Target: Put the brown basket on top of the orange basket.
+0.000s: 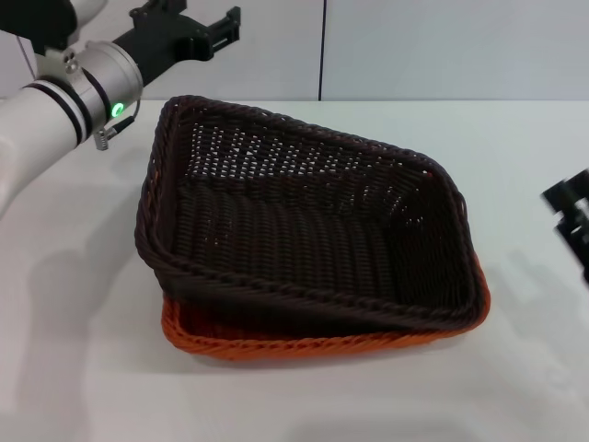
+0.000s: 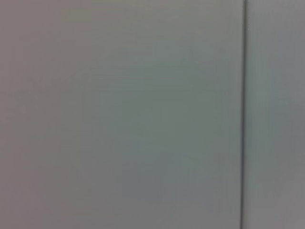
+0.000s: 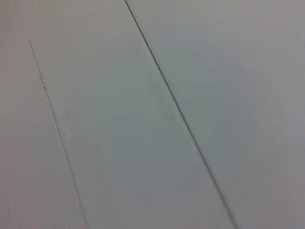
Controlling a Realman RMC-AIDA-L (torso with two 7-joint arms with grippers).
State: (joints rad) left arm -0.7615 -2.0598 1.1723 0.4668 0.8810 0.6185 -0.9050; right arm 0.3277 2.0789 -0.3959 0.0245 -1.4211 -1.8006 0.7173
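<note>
- White counter [image 1: 83, 387] fills the head view, with a pale wall [image 1: 414, 46] behind it that has a dark vertical seam.
- Brown basket [image 1: 304, 239] sits on top of the orange basket [image 1: 276, 345], nested into it near the middle of the counter.
- It is tilted: the side toward the left arm rides high, and the other end sinks down into the basket below.
- Only a strip of orange rim shows, along the near edge and at the near corner on the right arm's side; the rest is hidden under the brown one.
- Both baskets are rectangular weave with openwork sides; the brown one has nothing in it.
- Left tool [image 1: 225, 28] is raised at the far left, above and behind the brown basket's far corner, clear of the rim and pointing across toward the wall. It holds nothing and touches nothing. Its fingers are apart.
- A green light glows on the left arm's silver wrist [image 1: 118, 110].
- Right tool [image 1: 572, 216] shows only as a black piece at the right edge, well apart from the baskets and touching neither. Its fingers' state cannot be told.
- Both wrist views show only the plain grey wall with thin dark seams.
</note>
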